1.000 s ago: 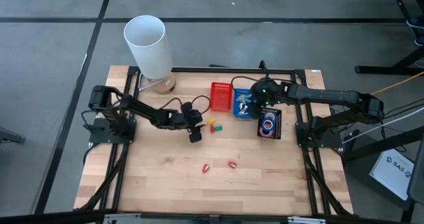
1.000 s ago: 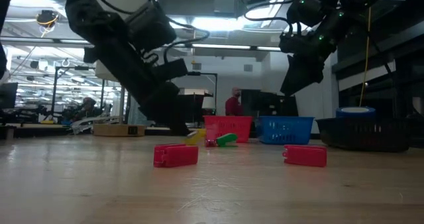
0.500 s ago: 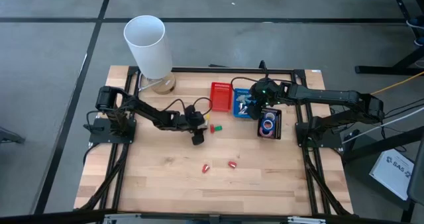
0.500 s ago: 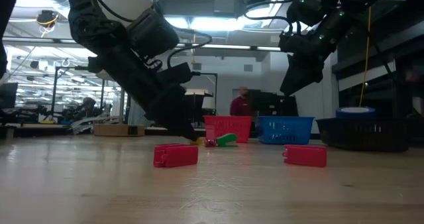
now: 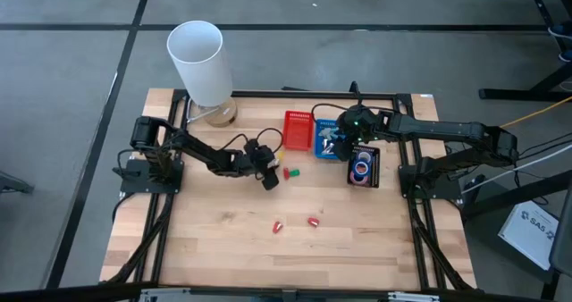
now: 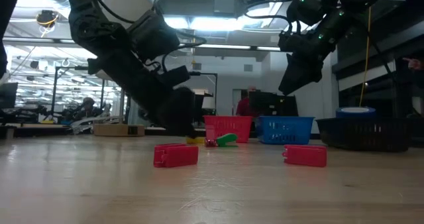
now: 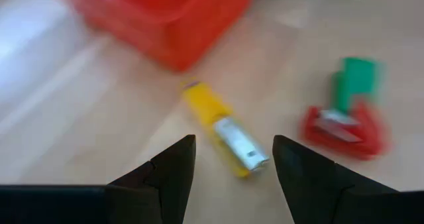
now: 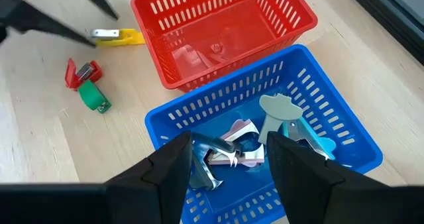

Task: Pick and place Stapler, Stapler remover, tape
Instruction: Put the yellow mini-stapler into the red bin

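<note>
High view: the left tool (image 5: pixel 270 179), open, is nearing the yellow stapler (image 7: pixel 226 131) beside the red basket (image 5: pixel 298 129); the right tool (image 8: pixel 228 159) is hovering open over the blue basket (image 8: pixel 344 128); front bench (image 5: pixel 232 239) mostly bare.

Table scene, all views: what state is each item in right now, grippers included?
Left gripper: open, empty, over the yellow stapler.
Right gripper: open, empty, above the blue basket.
Yellow stapler: lying flat on the table beside the red basket.
Red-and-green staple remover: on the table, outside both baskets.
Red plastic basket: upright, nearly empty.
Blue plastic basket: upright, holding several pieces.
Black tray: holds tape rolls.
Two red blocks: loose on the table.
</note>
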Motion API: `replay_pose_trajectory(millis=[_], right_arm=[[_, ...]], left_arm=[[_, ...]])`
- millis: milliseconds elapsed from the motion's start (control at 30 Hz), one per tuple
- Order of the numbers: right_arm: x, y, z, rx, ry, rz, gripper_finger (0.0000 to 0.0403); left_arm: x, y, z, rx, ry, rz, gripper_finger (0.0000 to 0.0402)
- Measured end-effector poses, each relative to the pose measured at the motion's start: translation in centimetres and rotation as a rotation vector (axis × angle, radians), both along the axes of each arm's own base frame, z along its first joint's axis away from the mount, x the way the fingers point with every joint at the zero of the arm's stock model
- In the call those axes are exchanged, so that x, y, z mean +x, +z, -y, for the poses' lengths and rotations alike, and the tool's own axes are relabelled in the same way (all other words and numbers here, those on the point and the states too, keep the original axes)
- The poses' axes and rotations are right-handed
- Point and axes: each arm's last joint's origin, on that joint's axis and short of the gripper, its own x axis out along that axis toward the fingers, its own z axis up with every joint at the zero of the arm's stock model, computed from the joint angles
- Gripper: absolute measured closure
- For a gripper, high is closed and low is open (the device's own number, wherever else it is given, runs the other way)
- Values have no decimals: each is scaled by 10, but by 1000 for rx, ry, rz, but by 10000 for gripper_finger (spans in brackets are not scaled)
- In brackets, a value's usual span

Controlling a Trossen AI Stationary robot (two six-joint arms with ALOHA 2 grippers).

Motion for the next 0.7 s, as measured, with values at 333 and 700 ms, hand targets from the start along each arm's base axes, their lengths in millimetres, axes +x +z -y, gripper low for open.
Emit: replay_pose_trajectory(millis=[333,700], right_arm=[[0,0,0,-2,1,3,205],[1,1,0,-8,2,18,205]], left_arm=[[-2,-1,-1,61,-35,-54,238],[-3,-2,-18,2,-34,-59,330]])
